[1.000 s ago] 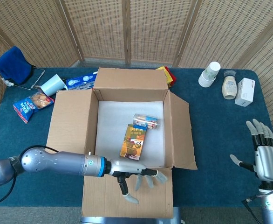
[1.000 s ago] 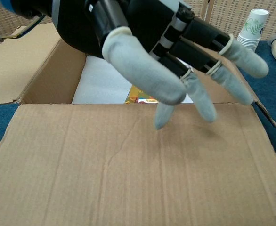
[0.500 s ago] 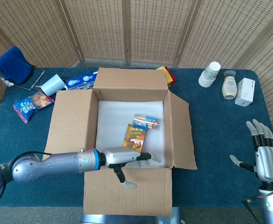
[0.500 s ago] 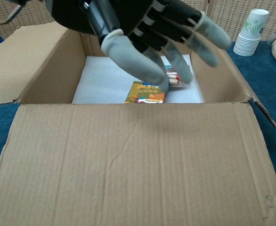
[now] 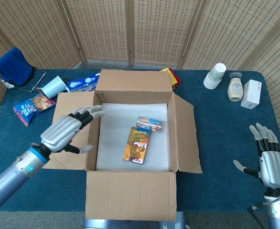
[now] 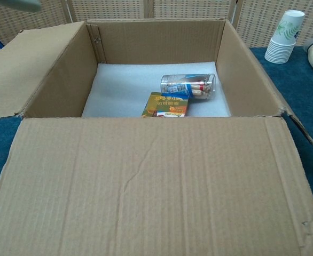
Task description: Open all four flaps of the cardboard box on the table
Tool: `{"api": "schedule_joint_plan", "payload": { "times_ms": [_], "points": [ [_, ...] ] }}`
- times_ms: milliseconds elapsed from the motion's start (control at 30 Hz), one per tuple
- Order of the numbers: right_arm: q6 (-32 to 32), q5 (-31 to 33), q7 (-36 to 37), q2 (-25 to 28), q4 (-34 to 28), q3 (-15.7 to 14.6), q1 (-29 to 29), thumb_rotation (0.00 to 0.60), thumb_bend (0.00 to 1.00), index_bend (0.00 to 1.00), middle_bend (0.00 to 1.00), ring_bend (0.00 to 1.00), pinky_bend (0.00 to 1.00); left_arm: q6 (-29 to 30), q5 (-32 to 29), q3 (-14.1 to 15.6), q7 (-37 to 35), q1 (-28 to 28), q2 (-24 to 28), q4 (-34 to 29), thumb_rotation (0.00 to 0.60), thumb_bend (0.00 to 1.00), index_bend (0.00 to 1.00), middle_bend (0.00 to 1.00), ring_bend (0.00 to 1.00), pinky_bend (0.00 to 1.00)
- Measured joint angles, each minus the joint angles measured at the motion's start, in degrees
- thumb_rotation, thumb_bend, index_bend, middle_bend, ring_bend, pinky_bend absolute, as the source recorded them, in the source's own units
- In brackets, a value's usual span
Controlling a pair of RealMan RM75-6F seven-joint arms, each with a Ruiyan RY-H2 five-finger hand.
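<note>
The cardboard box (image 5: 135, 138) sits at the middle of the blue table (image 5: 221, 138) with all four flaps folded outward: the near flap (image 5: 130, 195) lies flat toward 6 o'clock, the far flap (image 5: 133, 79) stands toward 12, the left flap (image 5: 70, 124) spreads toward 9, and the right flap (image 5: 187, 136) toward 3. On the white foam lining inside rest an orange packet (image 5: 136, 144) and, just beyond it toward 1 o'clock, a clear bottle (image 5: 150, 124) lying on its side; the chest view shows the two touching or nearly so. The left hand (image 5: 66, 131) hovers above the left flap at the box's 9 o'clock edge, fingers spread and pointing toward the interior, holding nothing. The right hand (image 5: 269, 160) is well apart from the box at about 4 o'clock, upright with fingers apart and empty. Toward 2 o'clock on the table stand a stack of paper cups (image 5: 214, 76), a small jar (image 5: 234, 88) and a white carton (image 5: 251, 94). Toward 10 o'clock lie a tipped paper cup (image 5: 54, 87), a blue tissue pack (image 5: 82, 82), a snack bag (image 5: 32, 107) and a blue cloth (image 5: 13, 67).
</note>
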Motion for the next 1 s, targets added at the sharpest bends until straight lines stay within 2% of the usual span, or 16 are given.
{"api": "schedule_joint_plan", "payload": {
  "times_ms": [133,233,367,467,667,767,1000],
  "points": [
    [0.3,-0.7,-0.9,0.2,-0.7,-0.3,-0.1,0.6,0.0,0.0,0.0,0.0,0.0,10.3,9.7,3.1,-2.0,9.2,4.3,-0.5,0.6,0.05,0.09,0.0,0.0,0.08],
    [0.4,-0.8,-1.4,0.3,-1.1,-0.5,-0.2,0.6,0.0,0.0,0.0,0.0,0.0,18.5,17.2,6.8,-4.7,15.4,6.8,0.7,0.6,0.05,0.1,0.0,0.0,0.08],
    [0.5,-1.0,-2.1,0.4,-1.5,-0.6,-0.3,0.6,0.0,0.0,0.0,0.0,0.0,30.3,26.4,13.1,-10.2,20.7,8.6,5.7,0.6,0.05,0.1,0.0,0.0,0.07],
    [0.3,-1.1,-3.1,0.5,-2.0,-0.8,-0.4,0.6,0.0,0.0,0.0,0.0,0.0,38.5,30.5,18.0,-14.5,23.7,8.6,11.7,0.6,0.05,0.11,0.0,0.0,0.07],
    [-0.7,0.0,-5.7,1.8,-5.0,-1.4,-0.8,0.6,0.0,0.0,0.0,0.0,0.0,50.4,32.6,27.3,-20.6,28.1,5.2,24.7,0.6,0.05,0.11,0.0,0.0,0.06],
    [-1.1,0.7,-6.9,2.6,-6.7,-1.8,-1.1,0.6,0.0,0.0,0.0,0.0,0.0,54.3,32.3,30.3,-20.9,29.6,2.0,29.4,0.6,0.05,0.11,0.0,0.0,0.05],
    [-3.3,4.7,-12.2,5.2,-11.8,-2.4,-1.7,0.6,0.0,0.0,0.0,0.0,0.0,61.2,29.7,32.4,-17.1,30.6,-5.3,33.0,0.6,0.05,0.1,0.0,0.0,0.02]
  ]
}}
